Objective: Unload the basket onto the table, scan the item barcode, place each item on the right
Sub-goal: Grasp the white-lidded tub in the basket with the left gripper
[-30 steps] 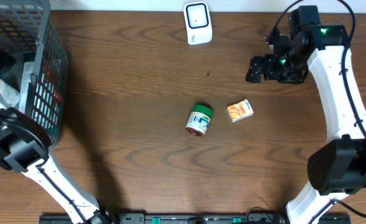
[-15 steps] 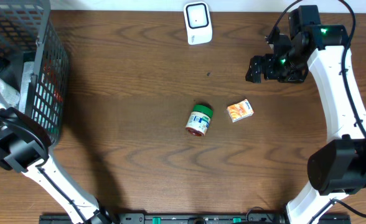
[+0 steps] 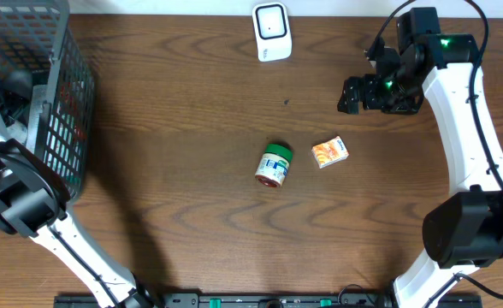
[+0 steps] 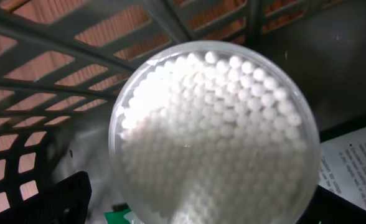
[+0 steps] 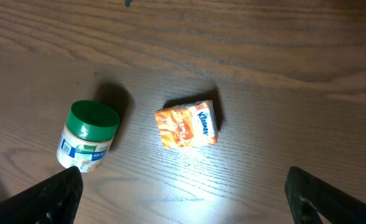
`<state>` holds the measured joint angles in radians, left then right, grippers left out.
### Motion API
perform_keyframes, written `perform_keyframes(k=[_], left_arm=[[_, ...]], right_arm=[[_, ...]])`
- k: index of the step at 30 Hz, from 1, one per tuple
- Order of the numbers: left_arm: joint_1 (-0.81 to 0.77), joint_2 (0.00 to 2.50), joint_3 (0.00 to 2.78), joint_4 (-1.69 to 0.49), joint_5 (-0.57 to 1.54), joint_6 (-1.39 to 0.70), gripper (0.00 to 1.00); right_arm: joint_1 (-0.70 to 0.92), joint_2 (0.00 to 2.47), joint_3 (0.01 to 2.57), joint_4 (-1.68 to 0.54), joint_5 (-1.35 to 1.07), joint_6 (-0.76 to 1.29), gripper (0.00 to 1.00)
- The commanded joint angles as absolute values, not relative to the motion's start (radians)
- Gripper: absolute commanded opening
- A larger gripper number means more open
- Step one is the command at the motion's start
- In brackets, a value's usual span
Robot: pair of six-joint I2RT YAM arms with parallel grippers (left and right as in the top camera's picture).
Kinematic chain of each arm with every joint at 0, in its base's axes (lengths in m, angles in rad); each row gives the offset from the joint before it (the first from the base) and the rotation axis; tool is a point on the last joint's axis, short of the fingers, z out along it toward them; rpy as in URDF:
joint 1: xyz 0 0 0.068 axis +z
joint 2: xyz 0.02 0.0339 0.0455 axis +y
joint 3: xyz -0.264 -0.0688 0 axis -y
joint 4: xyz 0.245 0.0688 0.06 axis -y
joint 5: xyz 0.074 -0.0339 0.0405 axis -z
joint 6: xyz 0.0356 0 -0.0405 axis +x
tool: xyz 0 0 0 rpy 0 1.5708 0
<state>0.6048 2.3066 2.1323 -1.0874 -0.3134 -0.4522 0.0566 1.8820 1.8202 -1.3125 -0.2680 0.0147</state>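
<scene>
Left end effector (image 3: 14, 83) hung open just over the round cotton-swab tub (image 4: 214, 130) in the wire basket (image 3: 59, 103), well apart from the scanner (image 3: 271, 32). The right end effector (image 3: 348, 94) hovered open above the surface (image 3: 192, 103). We judged the tub's wide, slick lid might slip, or the fingers (image 4: 58, 199) snag the basket.

orange pack (image 5: 187, 125) seemingly reads "kleenex".
</scene>
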Motion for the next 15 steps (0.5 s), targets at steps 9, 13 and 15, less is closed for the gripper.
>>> perform_keyframes(k=[9,13,15], left_arm=[[0.62,2.283,2.058,-1.007,-0.323,-0.466,0.98],[0.619,2.283,2.053,-0.979,-0.322,-0.466,0.98],[0.62,2.283,2.053,-0.971,-0.313,-0.465,1.0]], right_arm=[[0.06,1.866,1.836,-1.313,-0.263,0.003,0.99],[0.06,1.865,1.836,-1.313,-0.263,0.003,0.99],[0.06,1.865,1.836,-1.312,-0.263,0.003,0.99]])
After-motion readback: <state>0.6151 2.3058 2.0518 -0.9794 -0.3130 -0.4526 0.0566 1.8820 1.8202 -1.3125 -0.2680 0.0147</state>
